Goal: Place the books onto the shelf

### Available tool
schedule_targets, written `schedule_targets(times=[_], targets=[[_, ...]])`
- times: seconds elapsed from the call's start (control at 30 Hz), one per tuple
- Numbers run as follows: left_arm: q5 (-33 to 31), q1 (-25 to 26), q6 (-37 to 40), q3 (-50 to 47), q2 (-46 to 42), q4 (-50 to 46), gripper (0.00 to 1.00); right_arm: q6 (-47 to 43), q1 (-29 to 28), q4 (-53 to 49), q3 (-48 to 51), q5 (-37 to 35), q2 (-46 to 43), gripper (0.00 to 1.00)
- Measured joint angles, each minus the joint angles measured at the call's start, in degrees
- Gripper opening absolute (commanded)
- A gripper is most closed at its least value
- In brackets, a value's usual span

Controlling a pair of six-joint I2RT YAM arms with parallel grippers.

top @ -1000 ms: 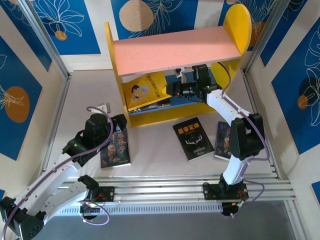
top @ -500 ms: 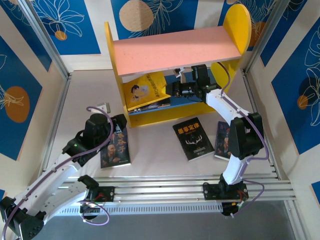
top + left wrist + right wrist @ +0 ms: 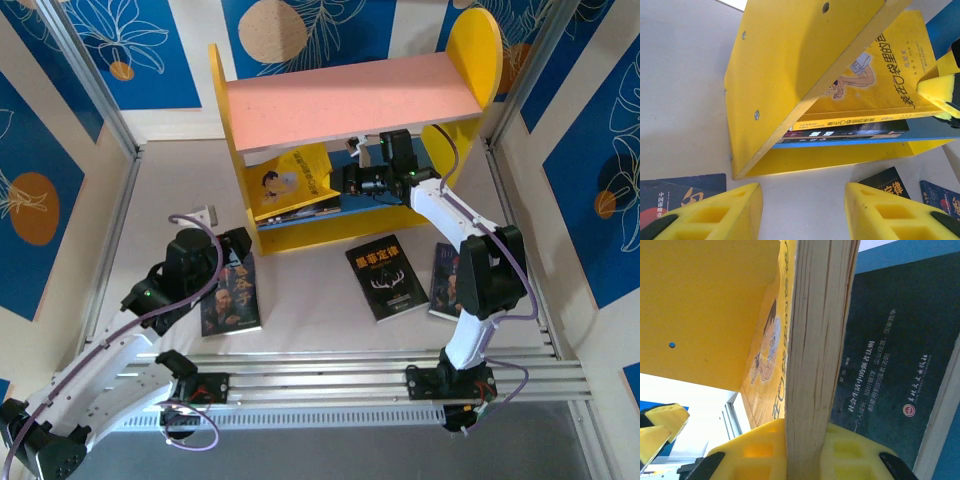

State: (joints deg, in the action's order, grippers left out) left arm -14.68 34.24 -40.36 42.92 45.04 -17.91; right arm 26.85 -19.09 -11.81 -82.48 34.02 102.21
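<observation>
The shelf stands at the back of the table, pink board above, blue lower board below. On that lower level the yellow cartoon book leans over dark books. My right gripper reaches in under the pink board and is shut on the page edges of the yellow book alone. My left gripper hovers open over bare table in front of the shelf, holding nothing. Flat on the table lie a portrait book, the antlers book and another portrait book.
A small white object lies on the table left of the shelf. Metal frame posts and blue patterned walls close in both sides. The right arm crosses over the right-hand portrait book. Rails run along the near edge.
My left arm has hardly moved. The right gripper has stayed in the shelf, still clamped on the yellow book.
</observation>
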Motion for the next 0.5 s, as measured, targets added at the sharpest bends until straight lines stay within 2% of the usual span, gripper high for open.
schedule_targets(times=[0.13, 0.2, 0.3, 0.43, 0.5], targets=[[-0.04, -0.11, 0.00, 0.00, -0.35, -0.22, 0.47, -0.02, -0.04, -0.31, 0.00, -0.46, 0.00, 0.17], [-0.42, -0.11, 0.00, 0.00, -0.70, -0.22, 0.48, -0.11, -0.11, -0.59, -0.02, -0.83, 0.00, 0.25], [-0.70, -0.15, 0.02, 0.00, -1.05, -0.39, 0.48, -0.85, -0.46, -1.33, -0.02, -2.21, 0.00, 0.31], [-0.85, -0.57, 0.02, 0.00, -1.01, -0.39, 0.48, -1.51, -0.85, -2.21, -0.02, -3.72, 0.00, 0.34], [-0.85, -0.66, 0.00, 0.00, -1.01, -0.39, 0.48, -2.05, -1.01, -2.78, -0.07, -4.13, 0.00, 0.38]])
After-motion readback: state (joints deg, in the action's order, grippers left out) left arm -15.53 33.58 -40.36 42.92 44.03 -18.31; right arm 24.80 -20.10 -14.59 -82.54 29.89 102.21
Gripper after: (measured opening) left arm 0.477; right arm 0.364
